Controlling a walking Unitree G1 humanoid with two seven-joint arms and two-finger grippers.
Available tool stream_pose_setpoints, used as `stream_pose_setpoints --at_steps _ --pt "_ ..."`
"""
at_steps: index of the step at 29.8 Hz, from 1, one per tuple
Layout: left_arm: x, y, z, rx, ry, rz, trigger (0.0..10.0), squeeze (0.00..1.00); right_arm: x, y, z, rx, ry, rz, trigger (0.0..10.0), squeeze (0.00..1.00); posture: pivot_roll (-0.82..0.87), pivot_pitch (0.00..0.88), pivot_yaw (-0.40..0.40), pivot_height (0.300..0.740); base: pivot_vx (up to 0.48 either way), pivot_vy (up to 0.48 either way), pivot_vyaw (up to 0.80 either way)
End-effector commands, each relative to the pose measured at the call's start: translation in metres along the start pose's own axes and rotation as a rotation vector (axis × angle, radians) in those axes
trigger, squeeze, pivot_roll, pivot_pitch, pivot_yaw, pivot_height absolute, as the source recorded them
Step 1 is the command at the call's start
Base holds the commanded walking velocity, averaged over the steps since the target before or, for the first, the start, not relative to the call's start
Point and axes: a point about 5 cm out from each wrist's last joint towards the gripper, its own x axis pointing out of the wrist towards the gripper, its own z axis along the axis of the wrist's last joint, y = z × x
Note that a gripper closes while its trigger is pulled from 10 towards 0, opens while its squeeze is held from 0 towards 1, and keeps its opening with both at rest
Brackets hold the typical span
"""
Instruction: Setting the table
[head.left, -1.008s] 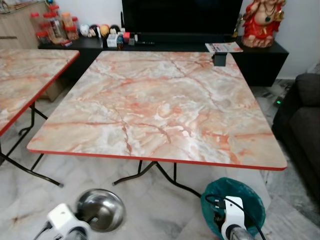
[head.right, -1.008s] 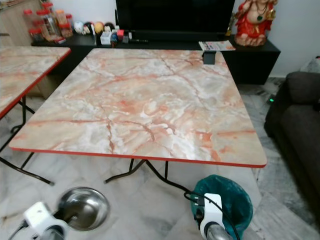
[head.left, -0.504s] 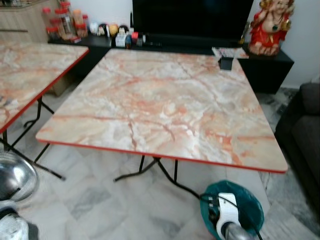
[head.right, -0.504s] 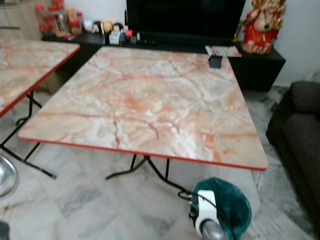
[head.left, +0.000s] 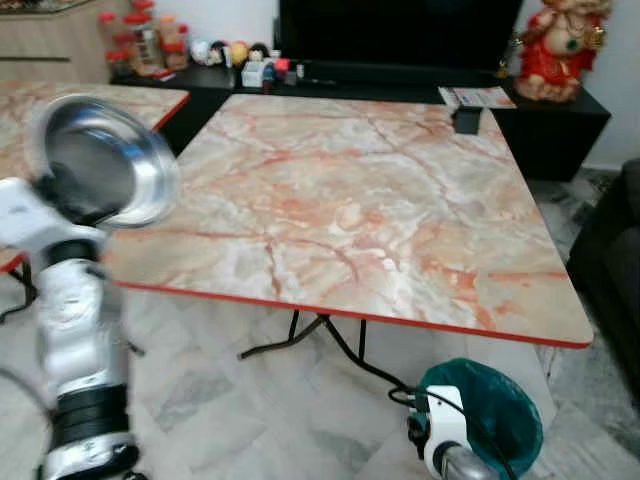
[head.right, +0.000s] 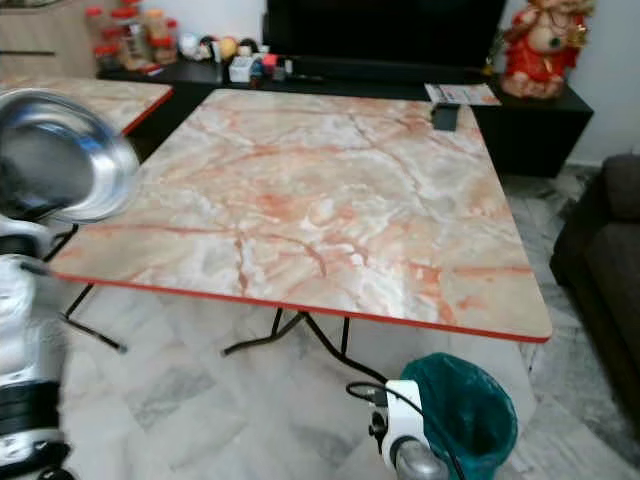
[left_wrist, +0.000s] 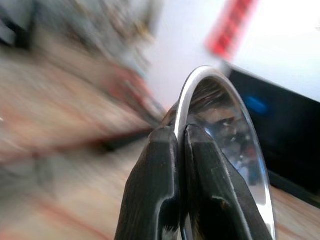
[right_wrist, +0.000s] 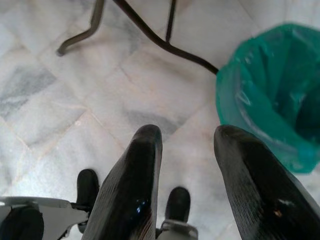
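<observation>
We see the left gripper (left_wrist: 180, 150) raised at the robot's left, its 2 black fingers (left_wrist: 150, 195) pinched on the rim of a shiny steel bowl (head.left: 102, 160). The bowl is held up in the air, tilted so its hollow side faces the head camera, and it hangs over the near left corner of the marble-patterned table (head.left: 380, 210) with the red edge. In the left wrist view the bowl's rim (left_wrist: 200, 80) runs edge-on between the 2 fingers, and the background there is too blurred for us to read.

The right gripper (right_wrist: 187, 145) hangs low at the robot's right, above the pale marble floor (right_wrist: 75, 75). Its 2 fingers stand spread apart, with nothing between them. Just beside it sits a bin lined with a green bag (right_wrist: 270, 95), near the table's dark metal legs (right_wrist: 150, 35).

A 2nd table (head.left: 150, 100) of the same pattern stands to the left, close to the first. Beyond both runs a low black cabinet (head.left: 560, 130) bearing a dark television (head.left: 400, 35), a red and gold statue (head.left: 560, 45), red-lidded jars (head.left: 140, 40) and small oddments. A small black object (head.left: 466, 120) rests on the table's far right edge. A dark sofa (head.right: 610, 250) stands at the right.
</observation>
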Motion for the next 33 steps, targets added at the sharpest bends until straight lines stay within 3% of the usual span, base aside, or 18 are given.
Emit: stream_pose_setpoints --at_steps 1,2,3,4,5,9,15,23,33 --pt "0.002 -0.015 -0.012 -0.118 0.105 -0.071 10.0 0.0 0.0 0.0 0.002 0.027 -0.009 -0.012 10.0 0.0 0.07 0.0 0.052 0.74 0.0 0.0 0.0" --pt "0.003 -0.015 -0.012 -0.12 0.107 -0.072 10.0 0.0 0.0 0.0 0.002 0.027 -0.009 -0.012 10.0 0.0 0.07 0.0 0.052 0.74 0.0 0.0 0.0" --pt "-0.006 -0.044 -0.035 -0.192 0.216 -0.161 10.0 0.0 0.0 -0.003 0.0 0.042 -0.007 -0.028 10.0 0.0 0.03 0.0 0.079 0.74 0.0 0.0 0.0" --pt "-0.006 -0.044 -0.035 -0.192 0.216 -0.161 10.0 0.0 0.0 -0.003 0.0 0.042 -0.007 -0.028 10.0 0.0 0.03 0.0 0.079 0.74 0.0 0.0 0.0" --pt "-0.023 -0.085 -0.064 -0.298 0.356 -0.278 10.0 0.0 -0.001 -0.008 -0.004 0.062 0.004 -0.056 10.0 0.0 0.02 0.0 0.082 0.74 0.0 0.0 0.0" --pt "-0.044 -0.111 -0.095 -0.384 0.484 -0.298 10.0 0.0 -0.004 -0.015 -0.01 0.082 0.019 -0.081 10.0 0.0 0.01 0.0 0.075 0.74 0.0 0.0 -0.51" --pt "-0.051 -0.119 -0.107 -0.488 0.547 -0.278 10.0 0.0 -0.005 -0.019 -0.011 0.079 0.01 -0.085 10.0 0.0 0.01 0.0 0.062 0.74 0.0 0.0 0.0" --pt "-0.047 -0.113 -0.105 -0.498 0.531 -0.264 10.0 0.0 -0.003 -0.02 -0.004 0.078 -0.007 -0.085 10.0 0.0 0.02 0.0 0.049 0.74 0.0 0.0 0.0" --pt "-0.045 -0.107 -0.101 -0.513 0.503 -0.241 10.0 0.0 -0.002 -0.009 -0.008 0.065 0.016 -0.048 10.0 0.0 0.04 0.0 0.052 0.74 0.138 0.0 0.0"
